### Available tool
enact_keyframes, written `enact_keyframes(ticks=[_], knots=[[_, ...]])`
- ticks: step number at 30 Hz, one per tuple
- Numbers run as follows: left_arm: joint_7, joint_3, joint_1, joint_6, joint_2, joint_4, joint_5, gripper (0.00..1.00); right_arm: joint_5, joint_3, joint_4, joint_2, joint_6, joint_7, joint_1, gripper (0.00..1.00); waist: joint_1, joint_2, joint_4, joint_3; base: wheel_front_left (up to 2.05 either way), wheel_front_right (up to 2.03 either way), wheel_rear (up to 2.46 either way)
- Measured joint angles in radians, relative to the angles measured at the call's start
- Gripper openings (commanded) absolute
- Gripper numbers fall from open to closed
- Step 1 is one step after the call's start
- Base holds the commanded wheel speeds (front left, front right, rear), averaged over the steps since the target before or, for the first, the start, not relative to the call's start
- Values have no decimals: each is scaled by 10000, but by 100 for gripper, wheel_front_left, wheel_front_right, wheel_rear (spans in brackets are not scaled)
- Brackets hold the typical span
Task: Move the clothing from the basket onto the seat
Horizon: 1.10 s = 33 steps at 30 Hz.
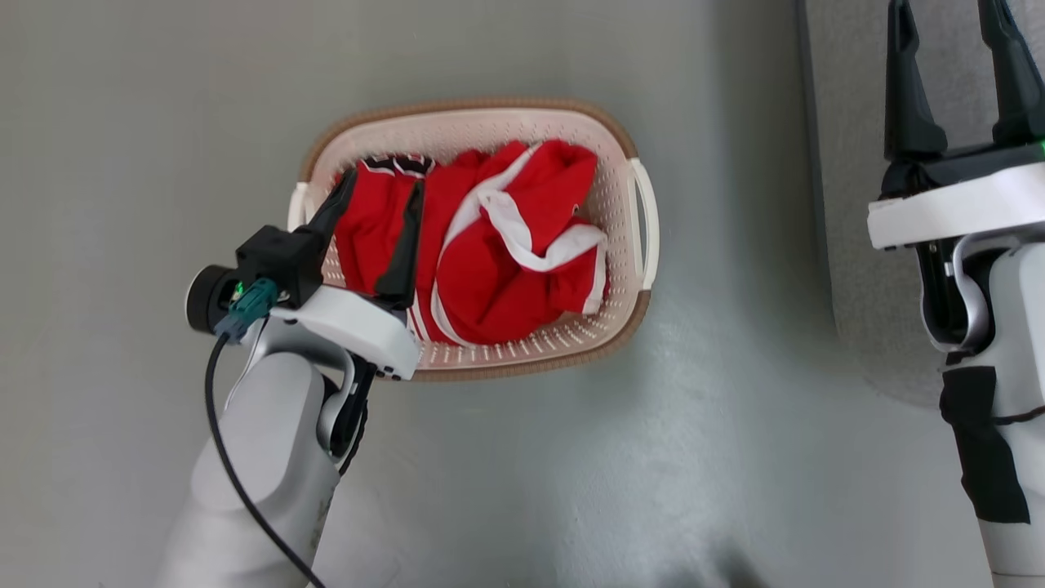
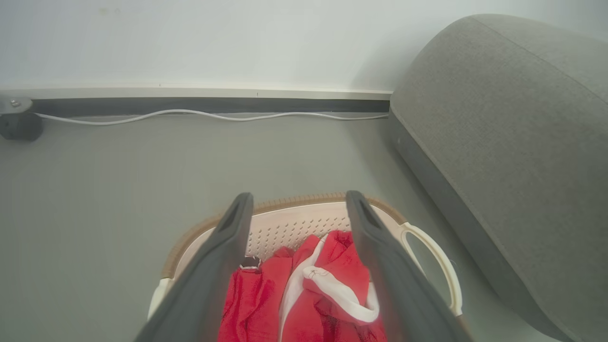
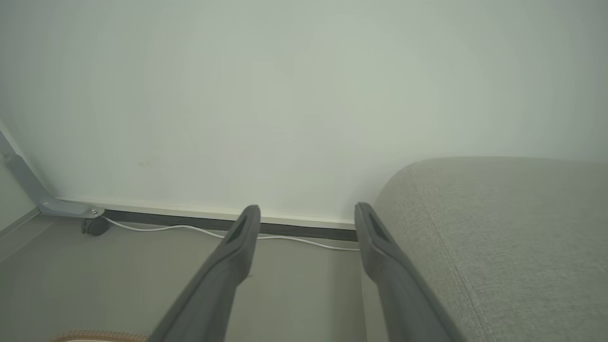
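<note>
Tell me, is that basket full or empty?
Loaded, not empty: crumpled red clothing with white trim is heaped inside the basket, covering most of its bottom.

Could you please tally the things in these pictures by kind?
Cream perforated plastic basket: 1
Grey fabric sofa seat: 1
Heap of red clothing, white trim: 1 (pieces uncountable)
White floor cable: 1
Dark two-fingered grippers: 2 (left gripper, right gripper)
Total: 6

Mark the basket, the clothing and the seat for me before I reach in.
basket (image 1: 490,131), head view: perforated cream far wall, just under the brown rim.
clothing (image 1: 506,286), head view: red fabric in the middle of the pile.
seat (image 2: 498,118), left wrist view: grey upholstered side.
</note>
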<state>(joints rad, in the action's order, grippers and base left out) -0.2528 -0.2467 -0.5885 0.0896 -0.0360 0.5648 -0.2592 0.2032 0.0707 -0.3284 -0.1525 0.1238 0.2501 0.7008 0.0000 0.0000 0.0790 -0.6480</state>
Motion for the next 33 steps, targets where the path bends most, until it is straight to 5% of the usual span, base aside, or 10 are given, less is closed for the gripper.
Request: enact_keyframes(ticks=[20,33], knots=[[-29,-2234,-3501,259,-4,4688,-360,100,391,1049,911,621,0,13,1026,100,0,0,1304,-2093,0,0,0],[535,-2589,-5252,290,-255,6995,-506,100,740,1749,1507,920,0,46,1515,100,0,0,2215,-3047,0,0,0]])
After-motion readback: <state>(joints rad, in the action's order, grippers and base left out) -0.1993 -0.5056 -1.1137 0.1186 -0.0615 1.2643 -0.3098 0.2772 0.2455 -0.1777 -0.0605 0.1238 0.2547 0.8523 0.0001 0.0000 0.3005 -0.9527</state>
